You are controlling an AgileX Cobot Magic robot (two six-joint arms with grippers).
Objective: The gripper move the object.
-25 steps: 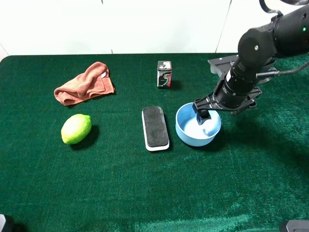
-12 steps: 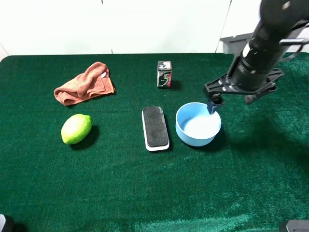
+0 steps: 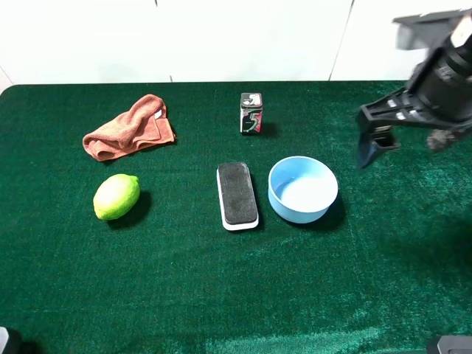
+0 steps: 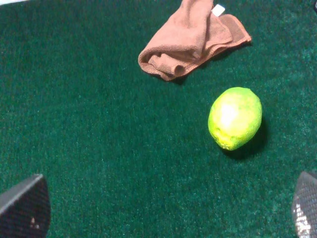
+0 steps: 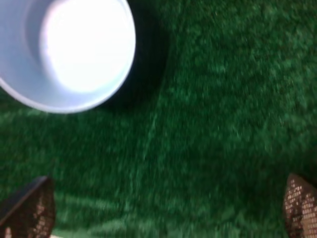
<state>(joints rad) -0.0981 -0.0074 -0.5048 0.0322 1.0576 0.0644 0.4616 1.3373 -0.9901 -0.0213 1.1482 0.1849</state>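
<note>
The light blue bowl [image 3: 303, 189] sits upright on the green table, right of centre, with nothing in it. It also shows in the right wrist view [image 5: 74, 49]. My right gripper [image 3: 371, 150] hangs in the air to the right of the bowl and behind it, clear of it. In the right wrist view the right gripper [image 5: 166, 210] is open, with its fingertips [image 5: 29, 210] wide apart and nothing between them. My left gripper [image 4: 163, 208] is open and empty above the table near the lime [image 4: 235, 117]; it is out of the exterior view.
A black-and-white eraser block [image 3: 237, 195] lies just left of the bowl. A small dark box [image 3: 251, 113] stands behind it. The yellow-green lime [image 3: 116, 197] and a crumpled orange cloth [image 3: 129, 127] lie at the left. The green cloth covers the table [image 3: 221, 295].
My right gripper has risen out of the bowl and moved up and to the right, away from it. The bowl stays where it was.
</note>
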